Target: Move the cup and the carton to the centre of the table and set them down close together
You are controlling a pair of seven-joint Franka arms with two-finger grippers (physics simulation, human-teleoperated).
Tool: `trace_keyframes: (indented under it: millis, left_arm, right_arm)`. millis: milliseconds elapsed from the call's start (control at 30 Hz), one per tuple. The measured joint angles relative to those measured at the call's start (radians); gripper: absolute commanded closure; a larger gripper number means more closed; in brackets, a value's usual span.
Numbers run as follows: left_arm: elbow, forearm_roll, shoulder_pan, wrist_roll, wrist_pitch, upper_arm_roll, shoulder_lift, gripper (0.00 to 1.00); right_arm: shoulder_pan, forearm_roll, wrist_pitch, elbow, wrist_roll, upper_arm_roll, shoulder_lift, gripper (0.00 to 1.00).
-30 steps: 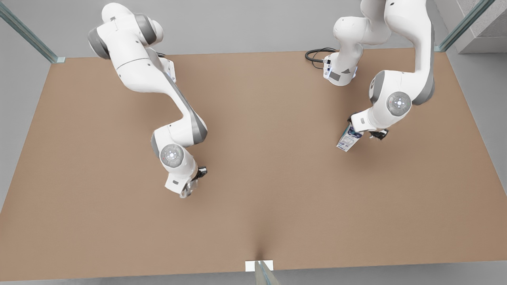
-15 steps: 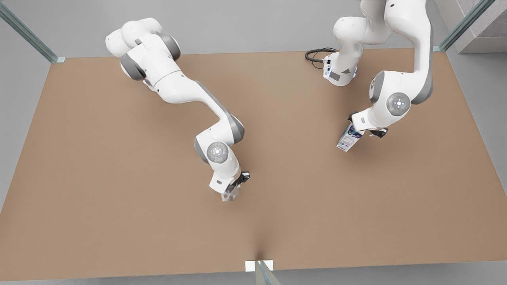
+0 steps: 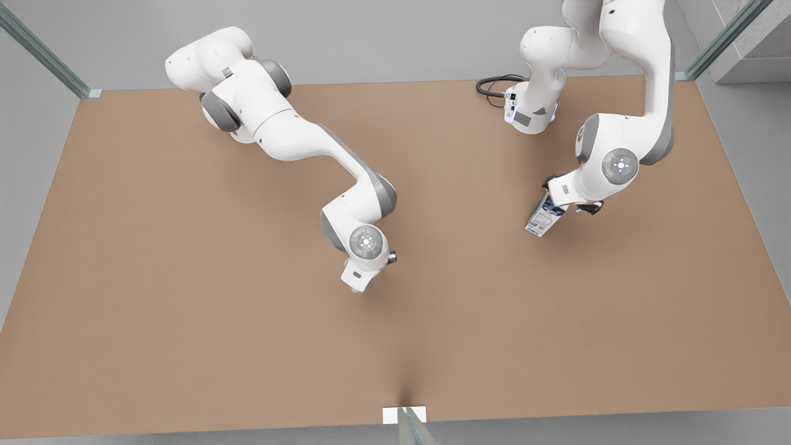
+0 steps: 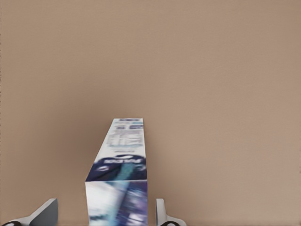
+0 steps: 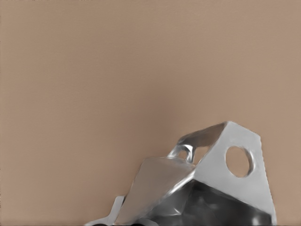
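Note:
The cup (image 5: 211, 183), a grey-white faceted mug with a small handle, hangs tilted over the table (image 3: 185, 278) in my right gripper (image 3: 363, 283), which is shut on it. That gripper is near the table's middle; in the front view its wrist covers the cup. The carton (image 3: 544, 216), white with blue and purple print, stands toward the front view's right. My left gripper (image 3: 571, 201) is over its top. In the left wrist view the carton (image 4: 122, 169) sits between both fingers (image 4: 44, 214), with a gap showing on each side, so the gripper is open.
A black cable (image 3: 494, 86) loops at the base of the arm on the front view's right. Glass posts stand at the back corners (image 3: 37, 49) and a white bracket (image 3: 404, 415) at the front edge. Bare tabletop lies between the two grippers.
My right arm has carried the cup from the front view's left toward the middle and a little toward the back. The left gripper shifted only slightly; the carton stayed where it was.

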Motion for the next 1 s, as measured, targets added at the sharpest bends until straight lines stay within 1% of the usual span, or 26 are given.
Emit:
trace_keyframes:
  millis: [300, 333, 367, 433, 567, 700, 733, 767, 800, 1000]
  left_arm:
    - [0.0, -0.002, -0.016, 0.0, -0.007, -0.002, 0.032, 0.0]
    - [0.0, -0.003, -0.018, 0.0, -0.011, -0.002, 0.032, 0.0]
    - [0.0, -0.003, -0.021, 0.0, -0.014, -0.002, 0.033, 0.0]
    - [0.0, -0.003, -0.025, 0.0, -0.02, -0.002, 0.04, 0.0]
    - [-0.001, -0.005, -0.03, 0.001, -0.022, -0.002, 0.047, 0.0]
    - [-0.013, -0.006, -0.027, 0.0, -0.015, -0.001, 0.044, 0.0]
    - [-0.014, -0.006, -0.026, -0.001, -0.014, 0.0, 0.047, 0.0]
    - [-0.017, -0.006, -0.024, -0.002, -0.014, 0.0, 0.047, 0.0]
    - [-0.019, -0.006, -0.022, -0.002, -0.014, 0.0, 0.05, 0.0]
    - [-0.063, -0.005, -0.008, -0.038, 0.016, 0.001, 0.032, 0.0]
  right_arm:
    - [0.002, 0.0, 0.017, -0.002, 0.003, 0.0, 0.042, 0.79]
    - [0.002, 0.0, 0.022, -0.003, 0.004, 0.0, 0.042, 0.77]
    - [0.002, 0.0, 0.023, -0.005, 0.004, 0.0, 0.044, 0.73]
    - [0.001, -0.002, 0.022, -0.005, 0.005, 0.0, 0.047, 0.53]
    - [0.001, -0.005, 0.023, -0.005, 0.006, 0.0, 0.048, 0.36]
    - [0.001, -0.005, 0.03, -0.005, 0.006, 0.0, 0.05, 0.35]
    - [0.001, -0.005, 0.03, -0.005, 0.006, 0.0, 0.05, 0.28]
    - [0.001, -0.005, 0.03, -0.005, 0.006, 0.0, 0.05, 0.17]
    - [0.001, -0.005, 0.03, -0.005, 0.004, 0.0, 0.05, 0.0]
    - [0.001, -0.007, 0.032, -0.005, -0.006, 0.0, 0.05, 0.0]
